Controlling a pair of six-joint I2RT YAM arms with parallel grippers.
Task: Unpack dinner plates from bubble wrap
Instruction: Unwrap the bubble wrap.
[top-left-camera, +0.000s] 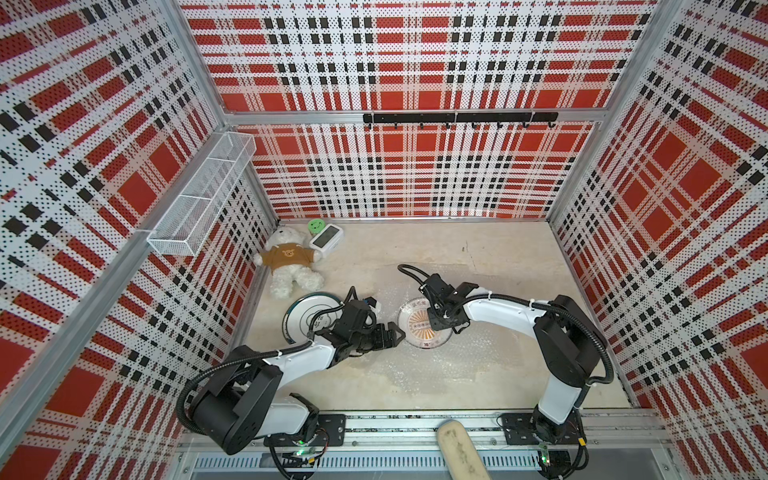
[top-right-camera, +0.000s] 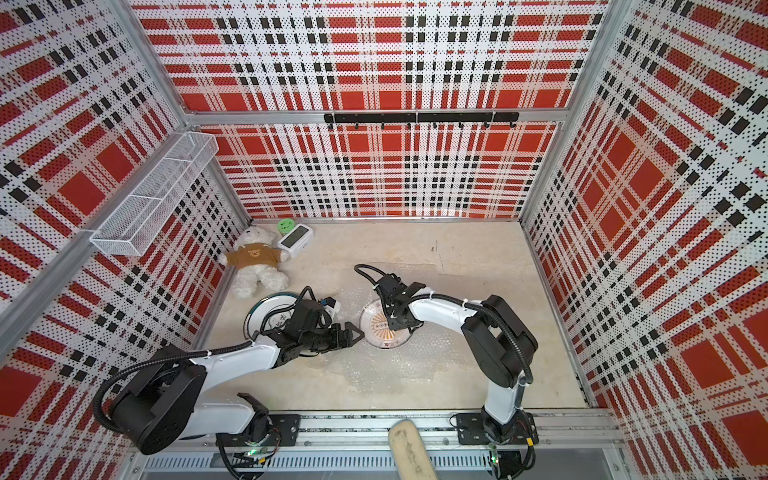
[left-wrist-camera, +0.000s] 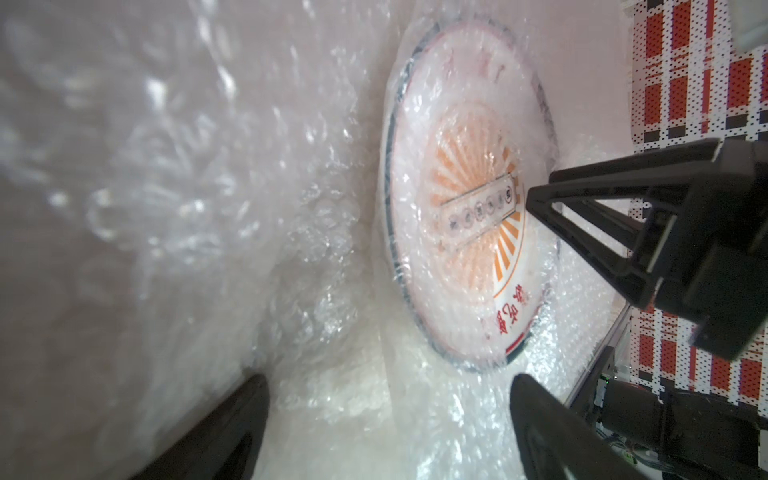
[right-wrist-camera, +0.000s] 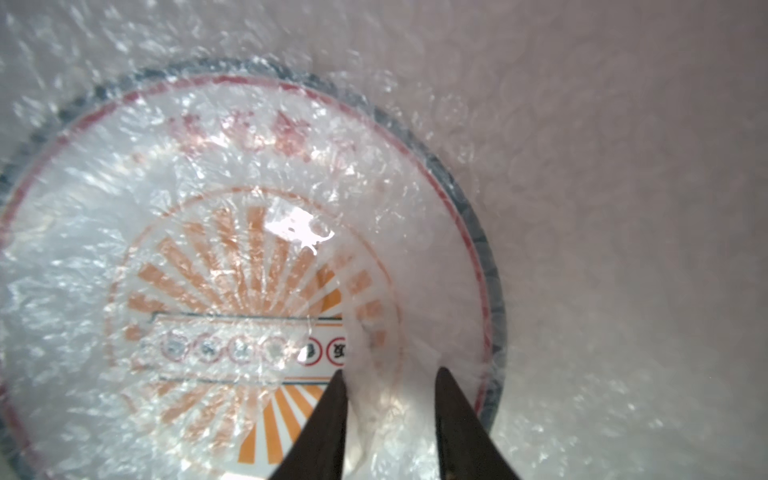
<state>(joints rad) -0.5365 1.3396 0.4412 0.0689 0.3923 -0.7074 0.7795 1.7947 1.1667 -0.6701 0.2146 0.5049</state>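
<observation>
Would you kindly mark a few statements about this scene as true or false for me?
1. The left gripper is open. True.
2. The right gripper pinches a fold of bubble wrap. True.
3. The orange-rayed plate lies fully bare. False: bubble wrap covers most of it.
4. The teddy bear wears a green top. False: its top is brown.

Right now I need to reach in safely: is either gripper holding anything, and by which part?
The right gripper pinches a raised fold of the bubble wrap over the orange-rayed plate. The left gripper is open, holding nothing.
</observation>
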